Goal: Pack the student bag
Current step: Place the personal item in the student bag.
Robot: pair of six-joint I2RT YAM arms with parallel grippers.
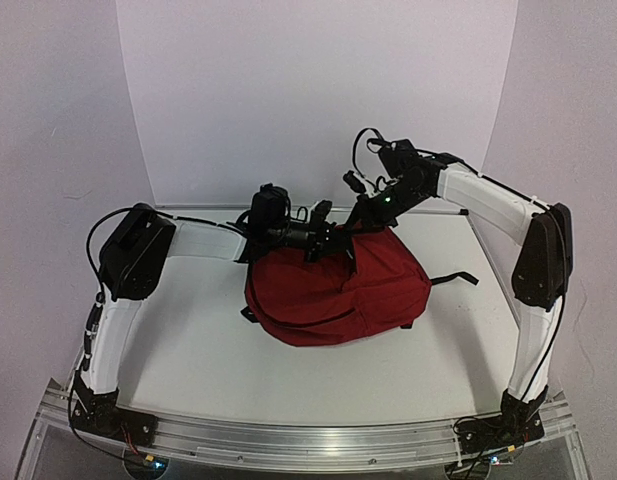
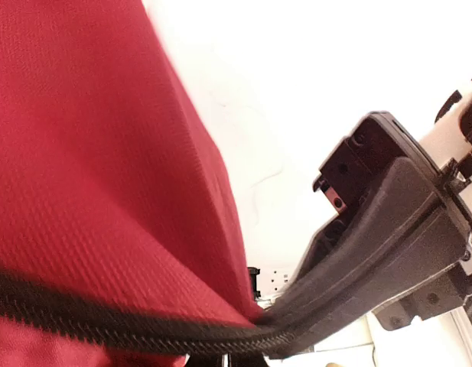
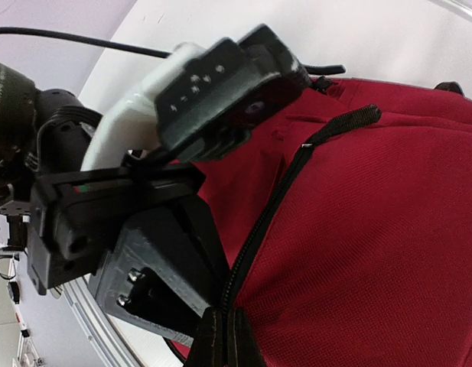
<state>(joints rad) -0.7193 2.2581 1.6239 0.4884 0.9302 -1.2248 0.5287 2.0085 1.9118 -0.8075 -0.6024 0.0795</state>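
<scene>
pinches the black zipper seam [image 3: 272,200] of the dark red soft fabric backpack [image 1: 338,290] in clenched right jaws; clenches left jaws just beside them, on what, cannot tell; sits under both jaws on the white worktop [image 1: 188,340].

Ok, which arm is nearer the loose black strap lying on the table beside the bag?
The right arm: its elbow stands just beyond the strap; the left arm reaches in from the student bag's opposite side.
</scene>
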